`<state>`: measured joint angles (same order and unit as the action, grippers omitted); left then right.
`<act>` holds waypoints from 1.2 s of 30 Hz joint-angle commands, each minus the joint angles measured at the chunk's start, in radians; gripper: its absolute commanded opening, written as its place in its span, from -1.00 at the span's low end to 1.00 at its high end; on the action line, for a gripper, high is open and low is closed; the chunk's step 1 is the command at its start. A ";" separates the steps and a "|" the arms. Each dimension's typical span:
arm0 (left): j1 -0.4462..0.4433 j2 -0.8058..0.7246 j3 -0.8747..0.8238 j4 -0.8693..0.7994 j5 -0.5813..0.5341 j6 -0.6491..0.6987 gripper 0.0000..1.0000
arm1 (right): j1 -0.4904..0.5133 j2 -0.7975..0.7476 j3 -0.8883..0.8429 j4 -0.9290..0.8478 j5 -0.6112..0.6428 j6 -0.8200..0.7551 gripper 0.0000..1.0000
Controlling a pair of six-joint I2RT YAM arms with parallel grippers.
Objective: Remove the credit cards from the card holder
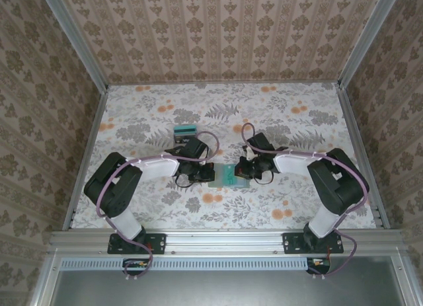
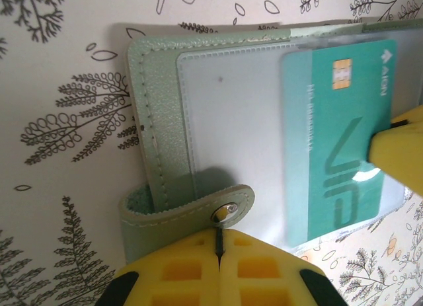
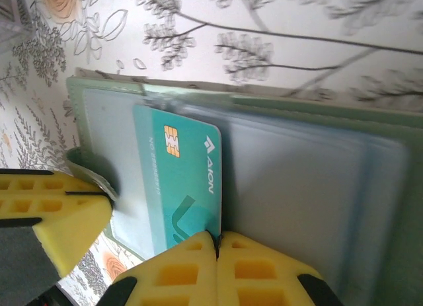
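While left gripper [image 2: 218,248] pinches the strap [image 2: 192,213] of the card holder [image 2: 151,108], right gripper [image 3: 217,245] clamps a teal credit card [image 3: 188,187] — both closed.

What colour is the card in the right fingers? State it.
Teal, gold chip; the credit card shows best in the right wrist view.

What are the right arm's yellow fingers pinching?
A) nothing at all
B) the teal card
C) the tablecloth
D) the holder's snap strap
B: the right fingers meet on the edge of the teal card, which sticks out of the holder.
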<state>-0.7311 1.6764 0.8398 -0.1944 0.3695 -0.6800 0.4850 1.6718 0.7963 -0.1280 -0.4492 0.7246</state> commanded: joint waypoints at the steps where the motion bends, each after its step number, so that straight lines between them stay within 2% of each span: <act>1: 0.008 0.016 -0.010 -0.046 -0.017 0.006 -0.98 | -0.040 -0.043 -0.056 -0.089 0.050 -0.042 -0.90; 8: 0.009 -0.005 0.011 -0.061 -0.017 0.012 -0.97 | -0.098 -0.160 -0.072 -0.144 0.042 -0.096 -0.95; 11: 0.009 -0.032 0.035 -0.079 -0.024 0.014 -0.91 | -0.103 -0.210 -0.055 -0.165 0.037 -0.118 -0.97; 13: 0.009 -0.058 0.057 -0.091 -0.030 0.013 -0.75 | -0.103 -0.239 -0.035 -0.171 0.030 -0.128 -0.99; 15: 0.014 -0.083 0.072 -0.088 -0.027 0.004 -0.50 | -0.103 -0.265 -0.021 -0.167 0.020 -0.128 -0.99; 21: 0.052 -0.184 0.076 -0.001 0.017 -0.073 -0.16 | -0.103 -0.323 0.016 -0.129 -0.025 -0.111 -1.00; 28: 0.115 -0.282 0.036 0.119 0.083 -0.175 -0.11 | -0.103 -0.340 0.064 -0.089 -0.065 -0.088 -1.00; 36: 0.160 -0.333 -0.029 0.289 0.148 -0.297 -0.19 | -0.102 -0.305 0.106 0.046 -0.160 -0.011 -1.00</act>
<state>-0.5804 1.3663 0.8322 0.0051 0.4709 -0.9112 0.3859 1.3521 0.8642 -0.1635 -0.5415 0.6693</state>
